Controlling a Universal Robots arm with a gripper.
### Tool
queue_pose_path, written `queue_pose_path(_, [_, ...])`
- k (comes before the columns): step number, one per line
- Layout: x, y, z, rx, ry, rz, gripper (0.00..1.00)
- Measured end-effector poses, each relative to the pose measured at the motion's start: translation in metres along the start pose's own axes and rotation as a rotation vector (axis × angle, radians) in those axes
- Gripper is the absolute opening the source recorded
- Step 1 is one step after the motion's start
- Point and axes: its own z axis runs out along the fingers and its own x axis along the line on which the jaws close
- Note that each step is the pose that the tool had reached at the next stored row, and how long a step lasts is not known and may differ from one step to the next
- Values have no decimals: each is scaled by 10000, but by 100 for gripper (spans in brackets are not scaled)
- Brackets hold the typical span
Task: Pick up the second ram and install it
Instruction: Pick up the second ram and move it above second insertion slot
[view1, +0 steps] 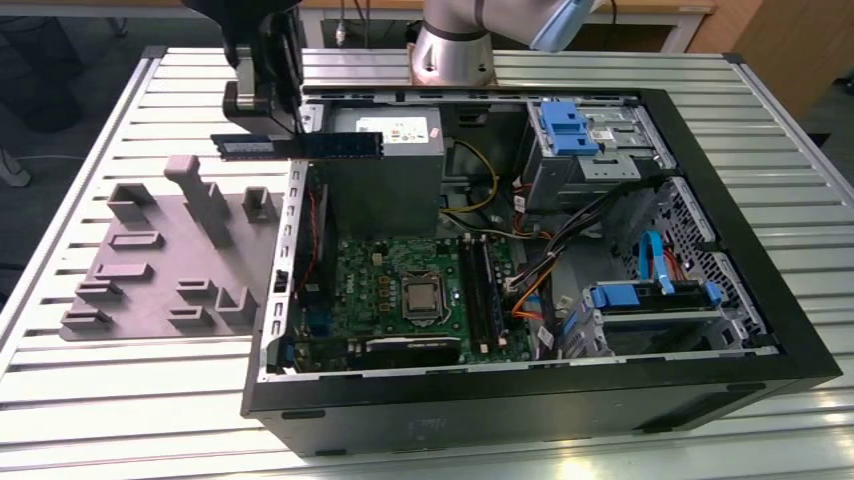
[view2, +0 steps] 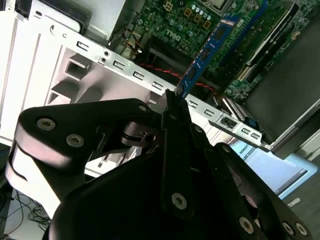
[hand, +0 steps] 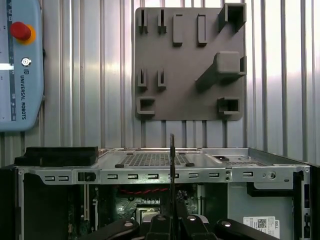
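The pick-up is done: the jaws are closed on the second ram (view1: 300, 146), a thin, flat, dark blue memory stick. They hold it in the air above the wall of the open black computer case (view1: 534, 400) on the exterior view's left, near the gray plastic holder plate (view1: 147, 270). The install is not yet done: the stick is well apart from the long black slots (view1: 478, 290) of the green motherboard (view1: 367, 285).

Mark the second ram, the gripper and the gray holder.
second ram (view1: 334, 146): exterior view, middle of its flat face.
gripper (view2: 172, 98): second wrist view, fingertips shut on the ram.
gray holder (hand: 185, 85): first wrist view, bare flat plate.
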Motion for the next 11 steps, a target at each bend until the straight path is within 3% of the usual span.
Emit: queue_pose_path(11, [-6, -229, 1, 0, 0, 0, 14])
